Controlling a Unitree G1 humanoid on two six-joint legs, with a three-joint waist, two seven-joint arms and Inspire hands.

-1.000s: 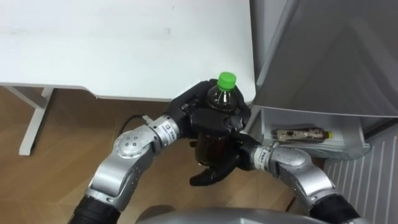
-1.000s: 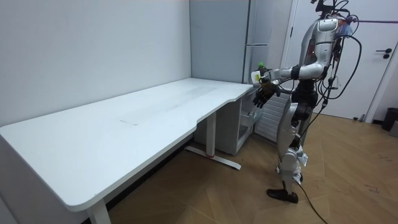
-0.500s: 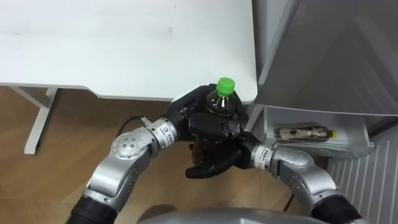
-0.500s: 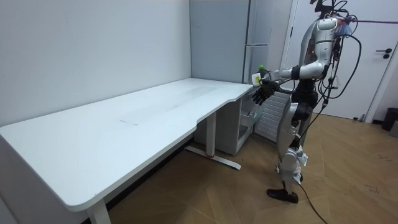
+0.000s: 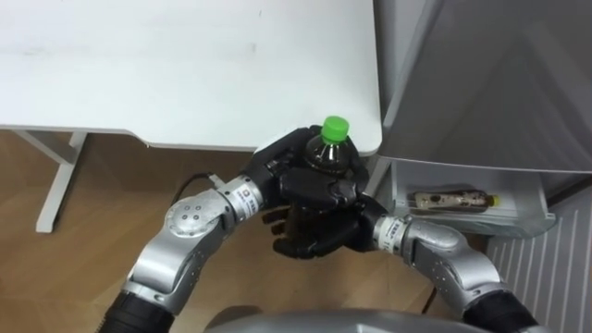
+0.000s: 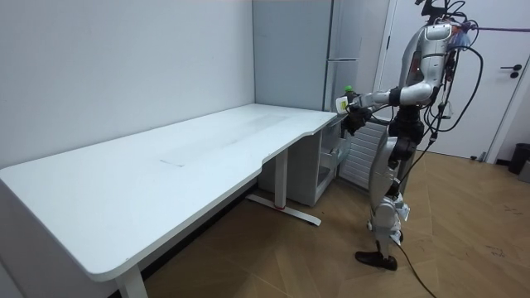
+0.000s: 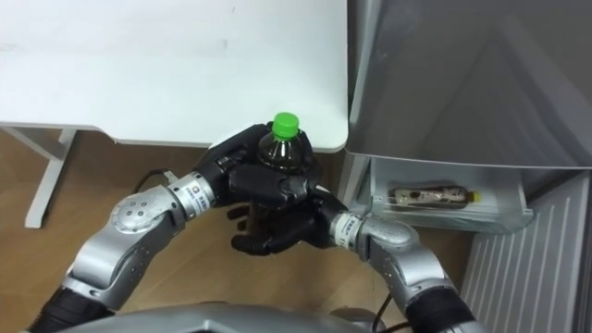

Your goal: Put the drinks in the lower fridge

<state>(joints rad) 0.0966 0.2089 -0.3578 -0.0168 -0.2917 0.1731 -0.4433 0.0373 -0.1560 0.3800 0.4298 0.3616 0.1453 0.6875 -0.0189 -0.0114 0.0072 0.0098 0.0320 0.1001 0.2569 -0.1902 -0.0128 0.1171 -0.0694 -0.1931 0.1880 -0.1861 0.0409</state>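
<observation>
A dark drink bottle (image 5: 326, 155) with a green cap is held upright in front of me, just off the white table's near corner. My left hand (image 5: 276, 159) wraps its upper part from behind and the left. My right hand (image 5: 319, 231) is still wide open by its lower body from the front. The lower fridge drawer (image 5: 535, 220) stands pulled out to the right, and a second bottle (image 5: 458, 198) lies on its side in it. In the room view I stand by the table's end, facing the fridge (image 6: 331, 50), bottle (image 6: 348, 93) at chest height.
The white table (image 5: 185, 65) spans the upper left, with its leg (image 5: 51, 185) over wood floor. The grey fridge front (image 5: 499, 74) rises above the drawer. A white ribbed panel (image 5: 550, 277) stands at the lower right.
My right hand's fingers, stretched out below the bottle before, have only just begun to close. The bottle and left hand have stayed nearly still.
</observation>
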